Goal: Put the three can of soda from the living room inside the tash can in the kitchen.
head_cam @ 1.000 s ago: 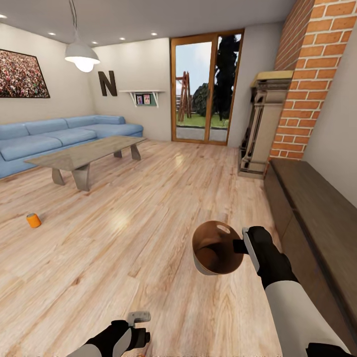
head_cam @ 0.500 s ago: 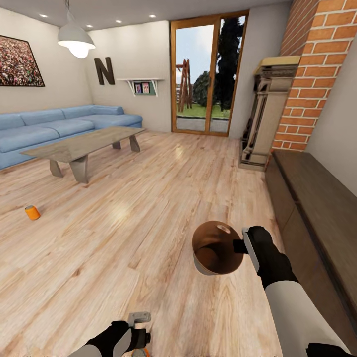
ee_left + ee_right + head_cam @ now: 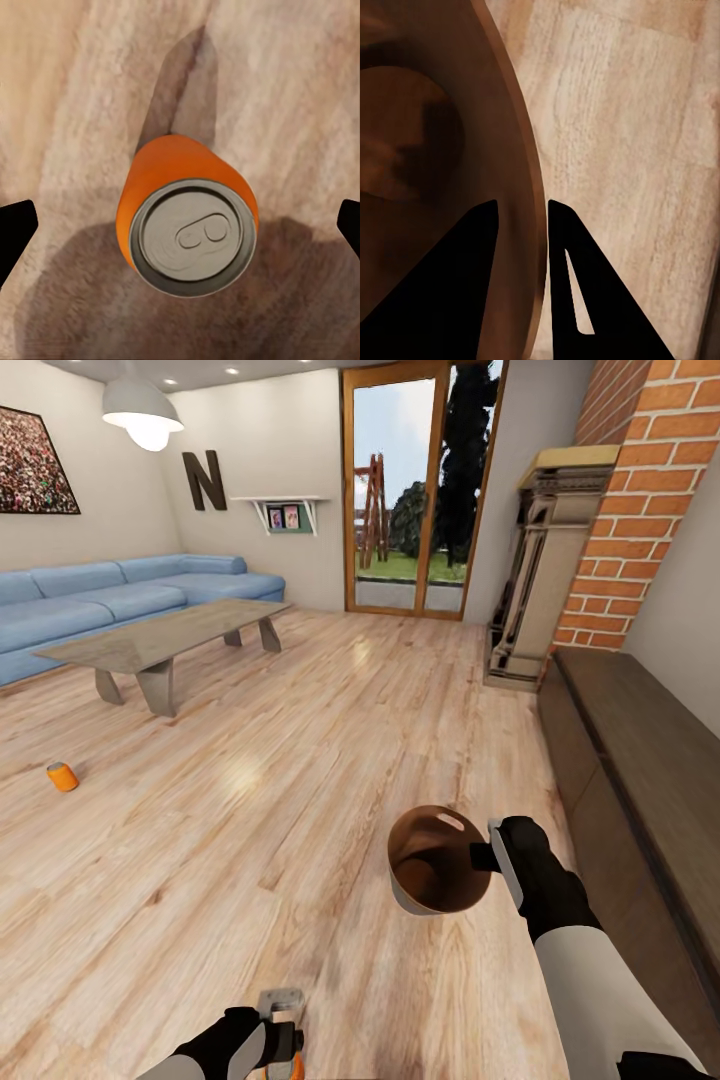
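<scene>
The tash can (image 3: 437, 860), grey-brown outside and brown inside, hangs tilted above the floor, and my right gripper (image 3: 490, 857) is shut on its rim. In the right wrist view the gripper (image 3: 521, 214) pinches the rim (image 3: 514, 150) between both fingers. My left gripper (image 3: 281, 1002) hovers low over an upright orange can of soda (image 3: 268, 1072). The left wrist view shows that can (image 3: 187, 225) from above, silvery top up, with the open gripper (image 3: 182, 225) spread wide on either side of it, not touching. A second orange can (image 3: 62, 776) stands on the floor at far left. The third can is out of view.
This is the living room: a light-blue sofa (image 3: 110, 600) and a low table (image 3: 160, 635) at back left, a glass door (image 3: 420, 490) at the back. A brick column (image 3: 650, 480) and a long dark bench (image 3: 640, 760) run along the right. Open wood floor lies in the middle.
The camera has moved forward and tilted, so the room slid up and left in the picture. An orange can has come into view under my left gripper. The tash can stays held.
</scene>
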### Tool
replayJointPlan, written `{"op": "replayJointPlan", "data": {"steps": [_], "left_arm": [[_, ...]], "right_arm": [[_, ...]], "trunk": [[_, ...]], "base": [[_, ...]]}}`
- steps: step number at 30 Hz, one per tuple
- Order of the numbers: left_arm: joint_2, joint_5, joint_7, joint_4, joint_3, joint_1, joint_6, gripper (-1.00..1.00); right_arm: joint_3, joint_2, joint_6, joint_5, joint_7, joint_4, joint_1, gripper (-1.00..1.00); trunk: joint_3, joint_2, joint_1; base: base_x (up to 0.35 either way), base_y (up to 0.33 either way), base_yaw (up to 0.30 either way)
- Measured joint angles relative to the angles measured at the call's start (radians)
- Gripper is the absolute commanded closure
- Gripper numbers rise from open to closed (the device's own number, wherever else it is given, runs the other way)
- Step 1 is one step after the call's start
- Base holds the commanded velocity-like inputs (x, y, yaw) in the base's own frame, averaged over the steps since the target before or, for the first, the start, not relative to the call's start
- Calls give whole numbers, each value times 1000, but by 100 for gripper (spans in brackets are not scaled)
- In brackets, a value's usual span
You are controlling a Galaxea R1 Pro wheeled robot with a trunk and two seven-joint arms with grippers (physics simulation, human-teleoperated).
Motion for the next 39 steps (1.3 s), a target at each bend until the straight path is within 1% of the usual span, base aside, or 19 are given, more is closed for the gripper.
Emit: {"op": "replayJointPlan", "data": {"steps": [5, 8, 13, 16, 19, 21, 22, 25, 29, 33, 39], "left_arm": [[0, -1, -1, 0, -1, 0, -23, -100], [0, -1, -1, 0, -1, 0, -27, -100], [0, -1, -1, 0, -1, 0, -30, -100], [0, -2, -1, 0, -2, 0, -30, -100], [0, -2, -1, 0, -2, 0, -31, -100], [0, -2, -1, 0, -2, 0, -32, -100], [0, -2, -1, 0, -2, 0, -32, -100], [0, -2, -1, 0, -2, 0, -32, -100], [0, -2, -1, 0, -2, 0, -32, -100], [-1, -2, -1, 0, -2, 0, -35, -100], [-2, -2, -1, 0, -2, 0, -36, -100]], "right_arm": [[0, 1, 0, -1, 0, 0, 0, 100], [1, 4, 0, 3, 0, -1, 0, 100], [1, 11, 0, -6, 1, -3, -1, 100], [-4, 14, 0, -1, 0, -8, -1, 100], [-23, 15, 0, -1, 0, -16, -3, 100], [-54, 15, 0, -3, 1, -23, -5, 100], [-59, 16, 0, 3, -1, -25, -6, 100], [-72, 17, 0, 8, -1, -36, -7, 100], [-77, 17, 0, -4, 0, -46, -6, 100], [-73, 17, 0, 6, -1, -48, -5, 100], [-70, 17, 0, 0, 0, -48, -5, 100]], "trunk": [[0, 0, 0], [0, 0, 0], [0, 0, 0], [0, 0, 0], [0, 0, 0], [0, 0, 0], [0, 0, 0], [0, 0, 0], [0, 0, 0], [-15, -1, 2], [-39, -2, 5]], "base": [[0, 0, 0], [0, 0, 0], [0, 0, 0], [0, 0, 0], [0, 0, 0], [0, 0, 0], [0, 0, 0], [0, 0, 0], [0, 0, 0], [0, 0, 0], [0, 0, 0]]}}
